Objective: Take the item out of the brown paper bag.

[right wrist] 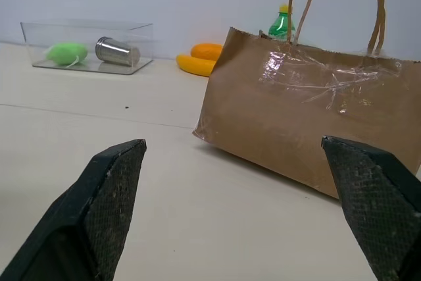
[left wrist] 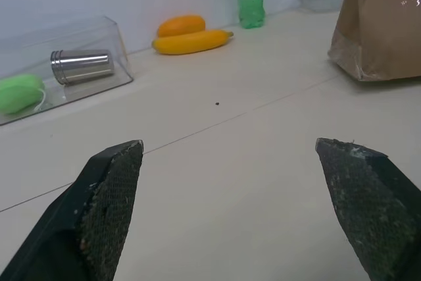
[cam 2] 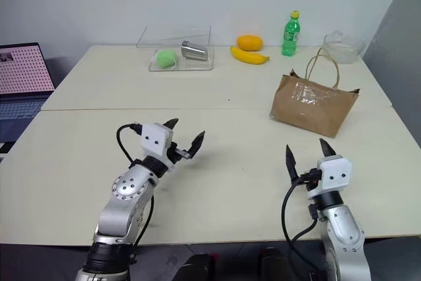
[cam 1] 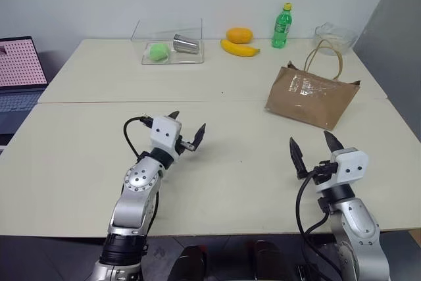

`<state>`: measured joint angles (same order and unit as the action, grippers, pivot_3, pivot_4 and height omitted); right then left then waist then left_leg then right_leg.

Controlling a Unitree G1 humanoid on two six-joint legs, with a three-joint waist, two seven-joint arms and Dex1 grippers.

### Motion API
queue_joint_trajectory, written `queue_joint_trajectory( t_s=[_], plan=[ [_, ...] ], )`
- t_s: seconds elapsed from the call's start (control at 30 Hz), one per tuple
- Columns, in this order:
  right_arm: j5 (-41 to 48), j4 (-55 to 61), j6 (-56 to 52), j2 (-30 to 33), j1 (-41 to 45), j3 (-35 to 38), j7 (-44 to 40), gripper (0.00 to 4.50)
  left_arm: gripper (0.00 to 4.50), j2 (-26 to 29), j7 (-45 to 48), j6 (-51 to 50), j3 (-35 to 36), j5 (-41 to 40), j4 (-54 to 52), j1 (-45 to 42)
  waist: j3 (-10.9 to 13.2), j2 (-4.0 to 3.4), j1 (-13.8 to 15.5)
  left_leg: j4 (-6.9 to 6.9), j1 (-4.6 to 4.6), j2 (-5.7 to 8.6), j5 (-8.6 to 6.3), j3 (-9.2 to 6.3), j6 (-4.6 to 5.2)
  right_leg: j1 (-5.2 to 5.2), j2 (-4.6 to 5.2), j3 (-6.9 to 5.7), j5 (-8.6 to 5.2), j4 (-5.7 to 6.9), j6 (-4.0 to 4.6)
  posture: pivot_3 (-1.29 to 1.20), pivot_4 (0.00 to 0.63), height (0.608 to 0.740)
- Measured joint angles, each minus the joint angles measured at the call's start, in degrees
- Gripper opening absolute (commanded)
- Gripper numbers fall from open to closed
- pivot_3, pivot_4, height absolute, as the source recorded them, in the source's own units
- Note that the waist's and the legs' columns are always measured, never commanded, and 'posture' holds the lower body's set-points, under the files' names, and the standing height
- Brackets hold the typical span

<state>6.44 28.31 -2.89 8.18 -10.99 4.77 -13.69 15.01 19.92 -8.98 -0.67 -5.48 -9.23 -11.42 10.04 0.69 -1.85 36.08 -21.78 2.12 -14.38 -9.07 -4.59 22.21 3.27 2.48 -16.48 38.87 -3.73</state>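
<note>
The brown paper bag (cam 1: 312, 99) is seen standing upright near the table's (cam 1: 230, 169) right edge, toward the far half, its handles raised and clear tape across its front. The item cannot be made out; the bag's inside is hidden. The left gripper (cam 1: 186, 131) is held with fingers spread wide above the table's middle, gripping nothing. The right gripper (cam 1: 313, 147) is likewise spread wide and empty, near the front right corner, short of the bag.

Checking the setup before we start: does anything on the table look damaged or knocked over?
The brown paper bag is crinkled and patched with clear tape. The metal cup lies on its side inside the clear box.
</note>
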Motion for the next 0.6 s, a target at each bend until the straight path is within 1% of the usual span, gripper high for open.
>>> queue_joint_trajectory(
  t_s=[0.6],
  plan=[
    [0.15,0.00,-0.92,1.36,0.13,-1.62,-0.18,4.50,4.38,0.33,-0.68,0.82,-0.02,1.89,0.02,0.63,0.00,0.00,0.01,0.00,0.00,0.00,0.00,0.00,0.00,0.00,0.00,0.00,0.00,0.00,-0.01,0.00,0.150,0.740]
  ],
)
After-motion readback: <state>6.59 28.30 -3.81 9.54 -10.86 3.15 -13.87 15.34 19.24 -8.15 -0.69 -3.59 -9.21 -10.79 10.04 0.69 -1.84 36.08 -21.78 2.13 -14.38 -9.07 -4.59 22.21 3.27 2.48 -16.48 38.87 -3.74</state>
